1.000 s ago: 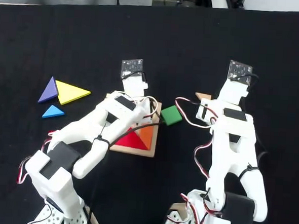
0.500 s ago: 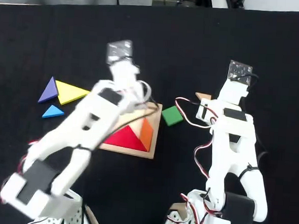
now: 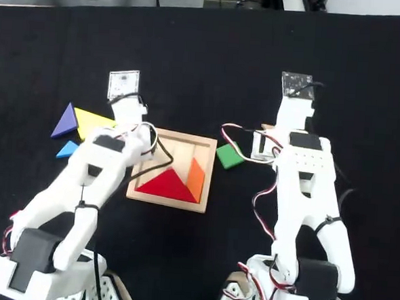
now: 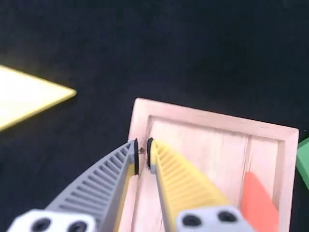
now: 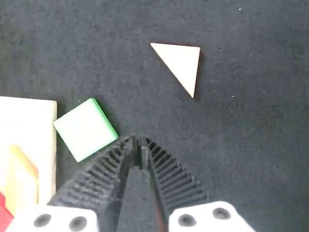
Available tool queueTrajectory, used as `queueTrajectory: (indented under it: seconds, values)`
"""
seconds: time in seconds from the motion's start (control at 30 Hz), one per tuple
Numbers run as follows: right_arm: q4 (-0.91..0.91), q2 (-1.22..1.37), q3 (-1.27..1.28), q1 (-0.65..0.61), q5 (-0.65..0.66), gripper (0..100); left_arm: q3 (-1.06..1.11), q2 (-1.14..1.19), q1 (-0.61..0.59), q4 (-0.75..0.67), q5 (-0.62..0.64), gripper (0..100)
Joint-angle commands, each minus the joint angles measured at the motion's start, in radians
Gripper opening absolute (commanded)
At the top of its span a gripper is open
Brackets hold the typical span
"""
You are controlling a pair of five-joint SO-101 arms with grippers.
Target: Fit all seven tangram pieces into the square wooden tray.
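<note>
Black table point(image 3: 366, 99), with the tray point(image 3: 180, 135) about mid-table. Left gripper point(image 4: 142, 154) is pinched closed with nothing in it, tips right over the tray's left rim near a corner. Right gripper point(image 5: 139, 145) is closed and empty too, off the tray's right side, over bare cloth.

Inside the tray: red triangle point(image 3: 164, 185) along the near edge, orange piece point(image 3: 195, 179) touching it on the right. Yellow triangle point(image 3: 93, 122) sits left of the tray. Green square point(image 3: 229, 155) is just off the tray's right edge, beside the right gripper's tips. Purple triangle point(image 3: 66, 121) is farther left of the tray, past the yellow. Tan triangle point(image 5: 181, 63) is right of the tray, beyond the green. Blue triangle point(image 3: 67, 149) is left of the tray too.
</note>
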Motion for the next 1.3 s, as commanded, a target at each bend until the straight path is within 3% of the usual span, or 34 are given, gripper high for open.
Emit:
queueTrajectory:
  seconds: [0.0,0.1,0.27,0.43,0.67,0.8,0.93,1.07,1.17,1.27]
  values:
    - [0.006,-0.031,-0.03,-0.018,0.011,1.1,0.013,0.018,-0.002,-0.146,-0.06,7]
    - [-0.003,-0.031,-0.022,-0.021,0.011,1.1,-0.001,0.115,-0.031,-0.192,-0.115,7]
    - [-0.034,-0.031,-0.004,-0.023,0.011,1.1,-0.093,0.167,-0.033,-0.081,-0.135,7]
    - [-0.035,-0.031,-0.002,-0.023,0.012,1.1,-0.108,0.17,-0.044,-0.072,-0.137,7]
    - [-0.035,-0.031,-0.002,-0.023,0.012,1.1,-0.101,0.17,-0.154,-0.06,-0.137,7]
    - [-0.035,-0.031,-0.002,-0.023,0.012,1.1,-0.113,0.155,-0.18,0.04,-0.13,7]
    - [-0.037,-0.031,-0.007,-0.021,0.012,1.1,-0.147,0.064,-0.127,0.106,-0.127,7]
    - [-0.037,-0.031,-0.007,-0.02,0.012,1.1,-0.114,-0.046,0.016,0.104,-0.127,7]
    - [-0.037,-0.031,-0.005,-0.018,0.012,1.1,-0.084,-0.005,0.094,0.054,-0.13,7]
    - [-0.037,-0.031,-0.005,-0.02,0.012,1.1,-0.131,0.117,0.097,0.048,-0.133,7]
